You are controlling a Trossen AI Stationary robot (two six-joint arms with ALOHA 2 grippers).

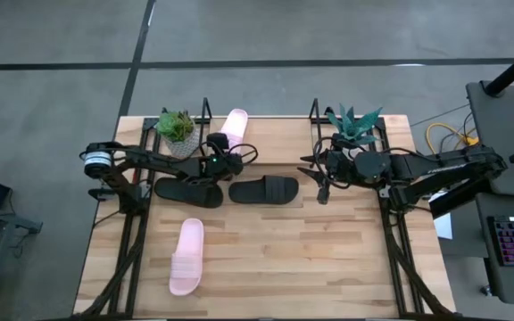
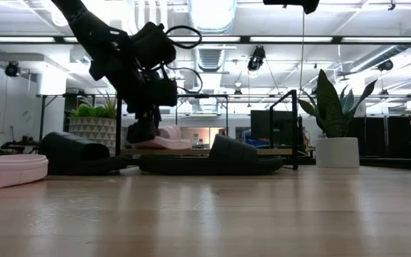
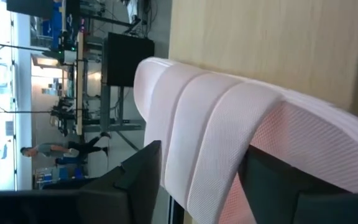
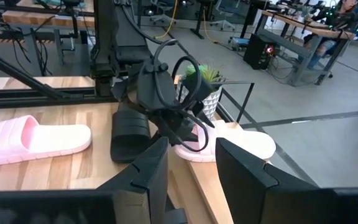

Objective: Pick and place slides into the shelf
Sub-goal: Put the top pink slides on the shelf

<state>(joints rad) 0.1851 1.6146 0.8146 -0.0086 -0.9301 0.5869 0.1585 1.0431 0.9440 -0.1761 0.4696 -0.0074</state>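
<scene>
Pink slide (image 1: pixel 234 124) apparently between left tool (image 1: pixel 219 150) fingers (image 3: pixel 135 180)

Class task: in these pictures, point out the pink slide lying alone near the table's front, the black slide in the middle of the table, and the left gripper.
Lone pink slide (image 1: pixel 186 257): high view, on its strap.
Middle black slide (image 1: pixel 265 190): high view, on its strap.
Left gripper (image 1: pixel 220 153): high view, midway between its fingertips, at the other pink slide.

Held slide: you see a pale pink ribbed-strap slide sandal (image 1: pixel 233 124) on the black wire shelf (image 1: pixel 206 111).
Loose pink slide (image 1: pixel 186 257): flat, near table front.
Black slides: left one (image 1: pixel 186 191), right one (image 1: pixel 264 191), side by side before the shelf.
</scene>
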